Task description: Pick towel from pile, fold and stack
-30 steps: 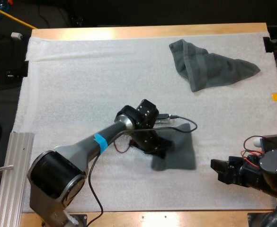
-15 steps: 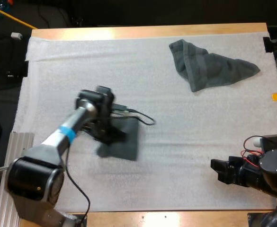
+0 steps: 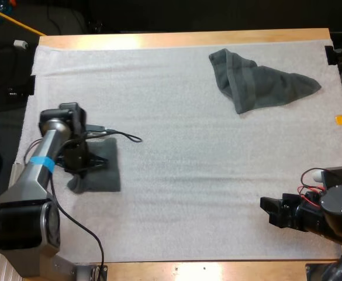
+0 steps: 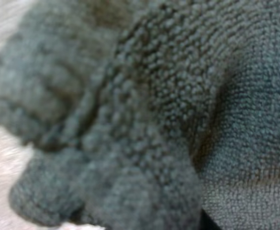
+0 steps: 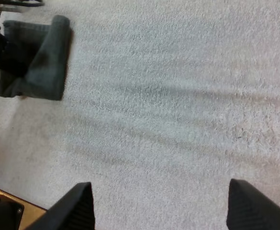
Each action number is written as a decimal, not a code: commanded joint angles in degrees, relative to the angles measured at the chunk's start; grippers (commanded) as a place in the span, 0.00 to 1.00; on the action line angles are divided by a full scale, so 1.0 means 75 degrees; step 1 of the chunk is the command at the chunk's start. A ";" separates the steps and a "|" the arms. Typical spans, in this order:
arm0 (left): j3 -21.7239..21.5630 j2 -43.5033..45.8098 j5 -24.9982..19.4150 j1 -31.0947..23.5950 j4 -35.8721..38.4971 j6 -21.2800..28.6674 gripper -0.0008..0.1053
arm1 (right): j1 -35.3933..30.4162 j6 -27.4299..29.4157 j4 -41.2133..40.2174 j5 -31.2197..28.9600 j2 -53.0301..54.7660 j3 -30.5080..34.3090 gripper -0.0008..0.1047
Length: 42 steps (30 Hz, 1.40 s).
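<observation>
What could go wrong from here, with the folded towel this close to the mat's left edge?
1. The folded towel lies near the mat's left edge under the left gripper; a further push left may slide it off the mat.
2. Its near left corner looks bunched, so lifting away could pull the fold open.
3. The crumpled towel lies at the far right, likely a long reach for this arm.

Probably a robotics lab — wooden table (image 3: 182,38), white mat (image 3: 217,175), left arm (image 3: 36,175), right arm (image 3: 334,213), aluminium rail (image 3: 13,175) at the edge

open mat (image 3: 182,181); crumpled towel (image 3: 258,85) far right
</observation>
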<state>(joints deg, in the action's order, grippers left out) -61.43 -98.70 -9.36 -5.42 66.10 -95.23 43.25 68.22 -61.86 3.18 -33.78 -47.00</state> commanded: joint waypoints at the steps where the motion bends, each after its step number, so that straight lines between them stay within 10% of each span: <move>1: 0.0030 0.0085 -0.0191 -0.0104 0.0069 0.0049 0.01 | 0.0012 0.0085 -0.0012 -0.0055 0.0006 -0.0059 0.56; 9: 0.0030 0.0085 -0.0175 -0.0416 -0.0003 0.0160 0.07 | 0.0012 0.0071 -0.0012 -0.0055 0.0006 -0.0059 0.56; 17: 0.0027 0.0226 -0.1011 -0.0414 -0.0080 0.0176 0.71 | 0.0012 0.0071 -0.0012 -0.0055 0.0006 -0.0059 0.56; 28: -0.0339 0.1278 -0.0285 -0.0414 0.0061 0.0051 0.60 | 0.0012 0.0071 -0.0012 -0.0055 0.0006 -0.0059 0.56; 42: -0.0339 0.3546 0.2078 0.0080 0.0127 -0.0509 0.60 | 0.0012 0.0154 0.0039 -0.0425 0.0006 -0.0059 0.56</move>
<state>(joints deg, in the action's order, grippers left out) -63.53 -72.72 5.47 -5.30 66.81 -98.58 43.25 68.61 -61.86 0.80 -33.78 -47.00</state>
